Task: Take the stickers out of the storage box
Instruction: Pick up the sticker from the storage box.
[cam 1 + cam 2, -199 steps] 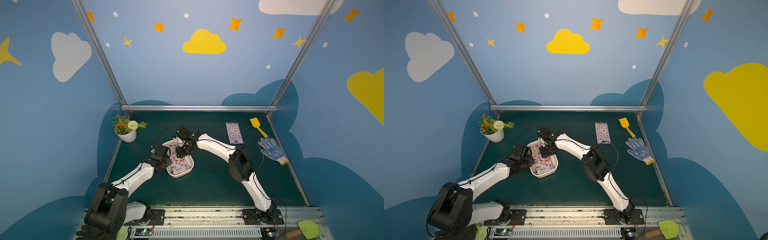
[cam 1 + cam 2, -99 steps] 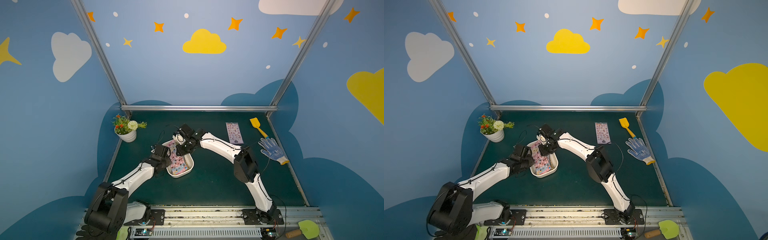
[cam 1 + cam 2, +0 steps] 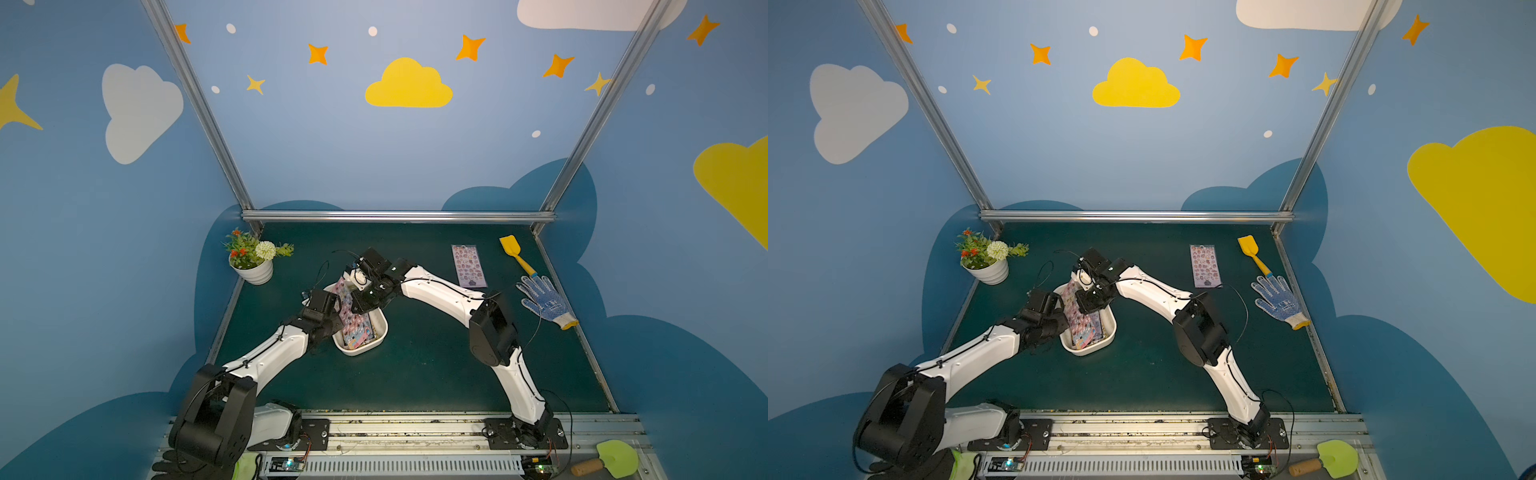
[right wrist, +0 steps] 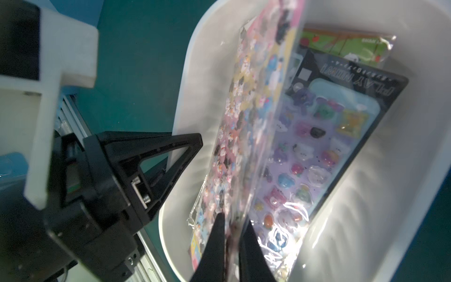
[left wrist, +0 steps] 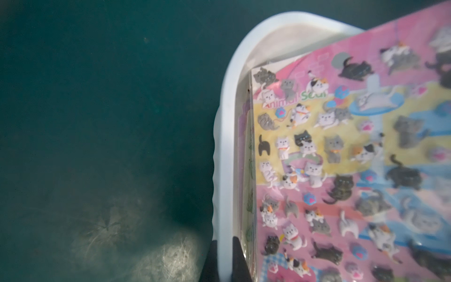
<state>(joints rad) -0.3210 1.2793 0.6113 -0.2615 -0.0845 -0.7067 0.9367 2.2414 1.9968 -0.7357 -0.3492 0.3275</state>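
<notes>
The white storage box (image 3: 360, 351) (image 3: 1088, 351) sits mid-table with several stickers (image 3: 353, 322) (image 3: 1079, 320) inside. My left gripper (image 3: 334, 320) (image 5: 225, 240) is shut on the box's rim (image 5: 227, 122), one finger inside and one outside. Reaching into the box from the far side, my right gripper (image 3: 353, 309) (image 4: 234, 218) is shut on the edge of a pink cat sticker sheet (image 4: 246, 117) (image 5: 341, 158), which stands tilted up on its edge. Below it lie a purple sheet with a black border (image 4: 329, 136) and a green one (image 4: 341, 46). One purple sheet (image 3: 468, 266) (image 3: 1204, 266) lies flat on the mat at the back right.
A white flower pot (image 3: 253, 266) stands at the back left. A yellow toy shovel (image 3: 515, 251) and a blue-dotted glove (image 3: 544, 301) lie by the right edge. A green trowel (image 3: 611, 459) rests on the front rail, off the mat.
My right gripper has closed on the pink cat sheet inside the box and shifted slightly toward the far end. The left arm has stayed put on the rim.
</notes>
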